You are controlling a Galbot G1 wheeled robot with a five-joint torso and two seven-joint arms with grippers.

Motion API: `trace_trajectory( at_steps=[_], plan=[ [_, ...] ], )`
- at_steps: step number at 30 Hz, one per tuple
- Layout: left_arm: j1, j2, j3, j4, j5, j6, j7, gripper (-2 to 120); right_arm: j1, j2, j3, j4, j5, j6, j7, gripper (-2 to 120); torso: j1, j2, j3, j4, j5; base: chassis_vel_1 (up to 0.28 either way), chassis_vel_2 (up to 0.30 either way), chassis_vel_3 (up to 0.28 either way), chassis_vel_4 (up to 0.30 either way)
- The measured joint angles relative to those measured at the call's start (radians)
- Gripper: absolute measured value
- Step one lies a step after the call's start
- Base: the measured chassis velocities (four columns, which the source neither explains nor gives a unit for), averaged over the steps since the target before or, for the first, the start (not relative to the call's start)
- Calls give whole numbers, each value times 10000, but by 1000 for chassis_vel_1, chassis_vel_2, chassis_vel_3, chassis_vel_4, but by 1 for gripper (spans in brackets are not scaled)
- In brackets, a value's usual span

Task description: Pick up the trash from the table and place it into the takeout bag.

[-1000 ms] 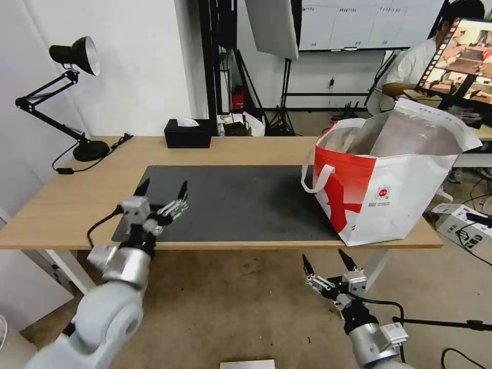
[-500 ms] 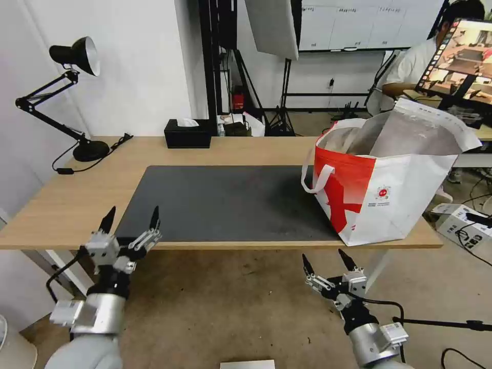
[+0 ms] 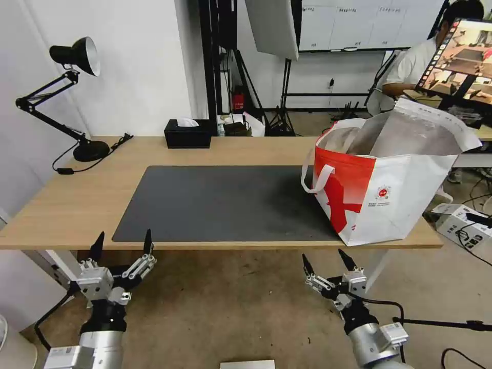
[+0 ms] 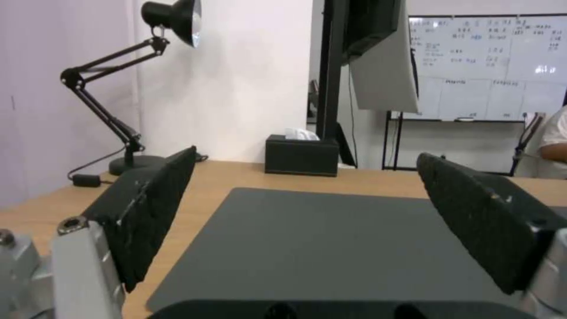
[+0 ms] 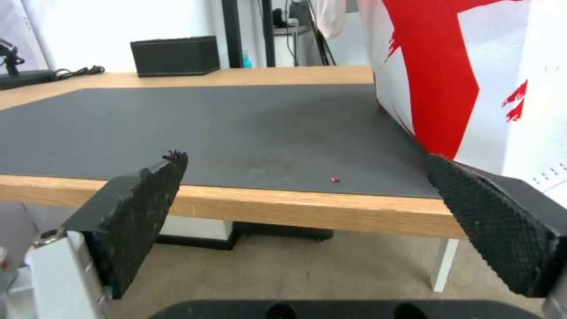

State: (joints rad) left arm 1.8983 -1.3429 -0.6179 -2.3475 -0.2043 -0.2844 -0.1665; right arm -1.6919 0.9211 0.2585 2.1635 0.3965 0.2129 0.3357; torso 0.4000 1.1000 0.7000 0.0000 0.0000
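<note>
While both grippers' fingers (image 3: 97, 241) spread apart, the white-and-red takeout bag (image 3: 382, 192) gapes, foil-lined, on the table (image 3: 61, 205).

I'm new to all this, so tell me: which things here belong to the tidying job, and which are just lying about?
Part of the job:
- takeout bag, standing at the table's right end
- table with its dark mat
- left gripper and right gripper, both open, below the table's front edge

Just lying about:
- black tissue box
- desk lamp
- tiny red speck on the mat

We see a white bag (image 3: 394, 200) with a red panel, a dark grey mat (image 3: 225, 202), a light-wood counter (image 3: 66, 205).
</note>
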Motion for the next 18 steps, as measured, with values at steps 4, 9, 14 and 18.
trace_trajectory(
  at_steps=[4, 9, 14, 18],
  plan=[
    [302, -97, -95, 30, 19, -273, 136, 100, 0, 0, 0, 0, 0, 0, 0, 100, 0, 0, 0, 0, 0, 0, 0, 0, 0],
    [766, -329, -184, 148, 43, -817, 304, 100, 0, 0, 0, 0, 0, 0, -1, 100, 0, 0, 0, 0, 0, 0, 0, 0, 0],
    [1155, -547, -260, 316, 46, -1306, 491, 100, 0, 0, 0, 0, 0, 0, -1, 100, 0, 0, 0, 1, 0, 0, 0, 0, 0],
    [1248, -697, -293, 365, 54, -1464, 512, 100, 0, 0, 0, 0, 0, 0, 0, 100, 1, 1, 0, 1, 0, 0, 0, 0, 0]
  ],
)
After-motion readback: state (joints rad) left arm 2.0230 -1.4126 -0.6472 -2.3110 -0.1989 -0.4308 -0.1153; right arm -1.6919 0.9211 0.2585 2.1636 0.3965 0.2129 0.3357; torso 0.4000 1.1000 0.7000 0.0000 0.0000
